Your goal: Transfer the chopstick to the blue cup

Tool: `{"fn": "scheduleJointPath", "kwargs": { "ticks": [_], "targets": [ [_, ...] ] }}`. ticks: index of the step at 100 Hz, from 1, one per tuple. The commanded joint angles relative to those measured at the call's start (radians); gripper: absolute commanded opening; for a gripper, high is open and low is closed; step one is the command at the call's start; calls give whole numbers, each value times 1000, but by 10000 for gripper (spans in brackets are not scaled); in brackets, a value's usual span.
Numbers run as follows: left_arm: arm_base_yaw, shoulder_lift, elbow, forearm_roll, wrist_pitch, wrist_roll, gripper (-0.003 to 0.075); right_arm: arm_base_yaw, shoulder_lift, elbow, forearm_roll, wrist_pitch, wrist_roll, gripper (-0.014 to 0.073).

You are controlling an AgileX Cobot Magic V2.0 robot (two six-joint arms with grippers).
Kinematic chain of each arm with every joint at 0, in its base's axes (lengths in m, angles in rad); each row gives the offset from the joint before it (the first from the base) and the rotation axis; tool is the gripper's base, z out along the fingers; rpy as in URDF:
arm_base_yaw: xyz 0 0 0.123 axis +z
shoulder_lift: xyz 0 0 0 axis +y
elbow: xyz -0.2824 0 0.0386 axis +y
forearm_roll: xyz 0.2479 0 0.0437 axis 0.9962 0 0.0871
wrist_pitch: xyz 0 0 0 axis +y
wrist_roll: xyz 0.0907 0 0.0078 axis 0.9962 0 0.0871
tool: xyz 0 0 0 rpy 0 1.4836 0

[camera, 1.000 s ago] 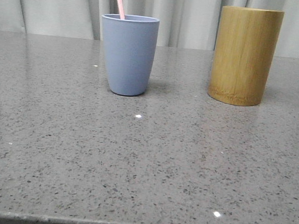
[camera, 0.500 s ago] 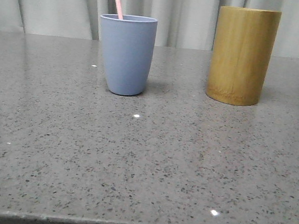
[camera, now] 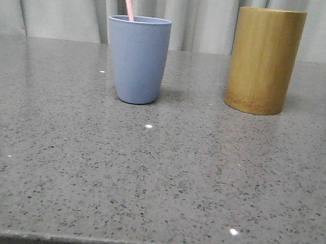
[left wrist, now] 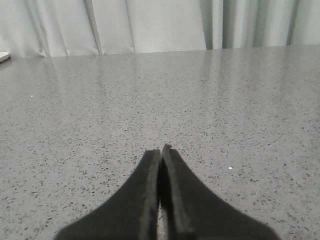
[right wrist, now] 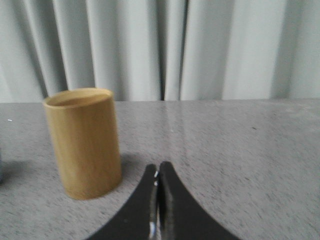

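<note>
Logging from my console: chopstick (camera: 128, 0) standing in the blue cup (camera: 137, 60), long axis near upright, leaning left; left pincer (left wrist: 161, 150) and right pincer (right wrist: 158, 172) both pressed together, empty, apart from it; no further reach judged necessary.

Obstacles: blue cup (camera: 137, 60) holding chopstick (camera: 128, 0); bamboo cylinder (right wrist: 83, 142) standing ahead of right end effector (right wrist: 158, 175).
Free room: bare worktop (left wrist: 200, 110) ahead of left end effector (left wrist: 161, 152).
</note>
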Motion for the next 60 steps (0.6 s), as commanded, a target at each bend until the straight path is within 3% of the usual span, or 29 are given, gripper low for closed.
{"fn": "scheduleJointPath", "kwargs": {
  "ticks": [1,24,60],
  "targets": [
    [1,-36,7,-8,-77,-3,-19,-39,-33,16,-12,-89,-2,-57],
    [1,-36,7,-8,-77,-3,-19,-84,-152,123,-12,-87,-1,-57],
    [1,-36,7,-8,-77,-3,-19,-86,-249,121,-12,135,-1,-57]
  ]
}}
